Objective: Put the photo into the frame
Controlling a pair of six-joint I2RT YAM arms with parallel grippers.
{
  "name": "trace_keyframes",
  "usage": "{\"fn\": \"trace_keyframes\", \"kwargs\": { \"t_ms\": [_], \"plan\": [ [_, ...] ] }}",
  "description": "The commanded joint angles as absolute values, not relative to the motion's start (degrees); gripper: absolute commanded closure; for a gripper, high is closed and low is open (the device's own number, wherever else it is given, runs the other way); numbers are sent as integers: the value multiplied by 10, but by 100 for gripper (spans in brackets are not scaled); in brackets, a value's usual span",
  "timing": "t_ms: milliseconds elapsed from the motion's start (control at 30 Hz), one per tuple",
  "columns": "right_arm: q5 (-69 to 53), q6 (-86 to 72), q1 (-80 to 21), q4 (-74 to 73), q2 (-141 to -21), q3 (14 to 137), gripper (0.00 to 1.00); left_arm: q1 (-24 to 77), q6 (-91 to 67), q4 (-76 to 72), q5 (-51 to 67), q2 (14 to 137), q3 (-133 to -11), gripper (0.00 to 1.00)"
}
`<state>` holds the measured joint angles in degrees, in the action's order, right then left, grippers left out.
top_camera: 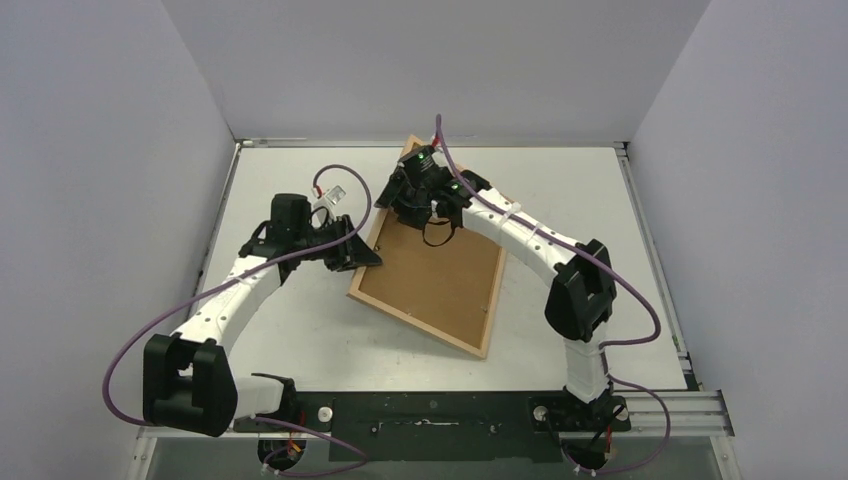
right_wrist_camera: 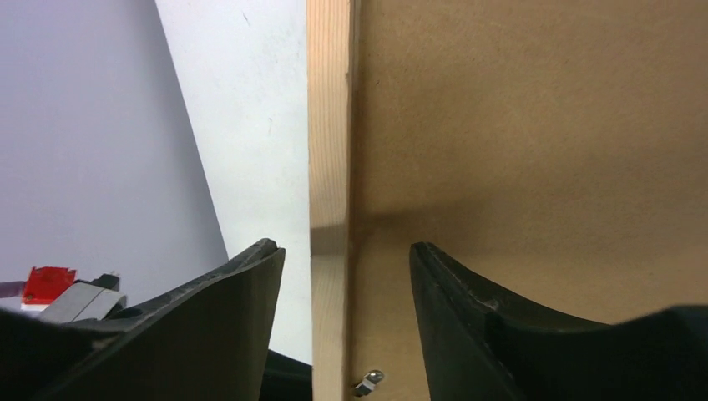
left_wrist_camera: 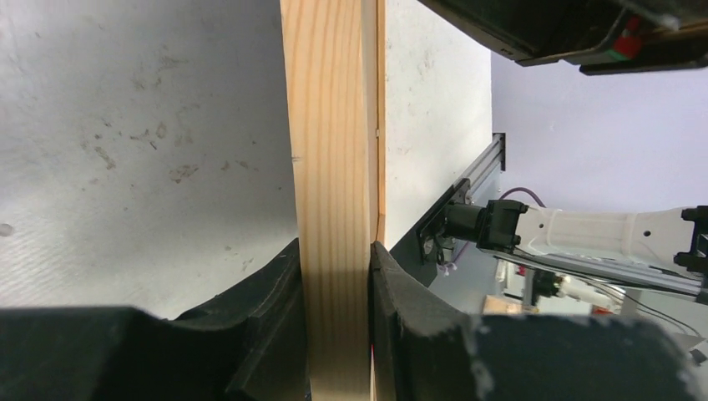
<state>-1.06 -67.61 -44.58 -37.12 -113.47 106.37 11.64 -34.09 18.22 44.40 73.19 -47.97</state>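
Observation:
The frame [top_camera: 415, 326] is held up back side up at a slant over the middle of the table, with a plain brown backing board [top_camera: 435, 280] filling it. My left gripper [top_camera: 365, 255] is at its left side, shut on the pale wood bar [left_wrist_camera: 330, 150], and both black fingers [left_wrist_camera: 267, 292] press the wood. My right gripper [top_camera: 415, 195] is farther along the same side, short of the far corner. It stands open astride the bar [right_wrist_camera: 329, 125], with gaps on both sides, one finger over the table and one over the board [right_wrist_camera: 534, 125]. The photo is hidden.
A small metal turn clip [right_wrist_camera: 367, 383] sits on the board by the bar. White walls close in the table [top_camera: 560, 180] on three sides. A black base plate [top_camera: 430, 410] and a rail [top_camera: 690, 410] run along the near edge.

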Motion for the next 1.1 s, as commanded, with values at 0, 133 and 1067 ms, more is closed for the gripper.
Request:
{"fn": "trace_keyframes", "kwargs": {
  "t_ms": [0, 133, 1067],
  "plan": [
    [-2, -676, -415, -370, -1050, 1074, 39, 116, -247, 267, 430, 708, -597, 99],
    [-4, -666, -390, -372, -1012, 1069, 32, 115, -186, 355, 391, 726, -678, 100],
    [-12, -690, -371, -312, -924, 1023, 10, 207, 78, 383, 237, 724, -878, 100]
  ]
}}
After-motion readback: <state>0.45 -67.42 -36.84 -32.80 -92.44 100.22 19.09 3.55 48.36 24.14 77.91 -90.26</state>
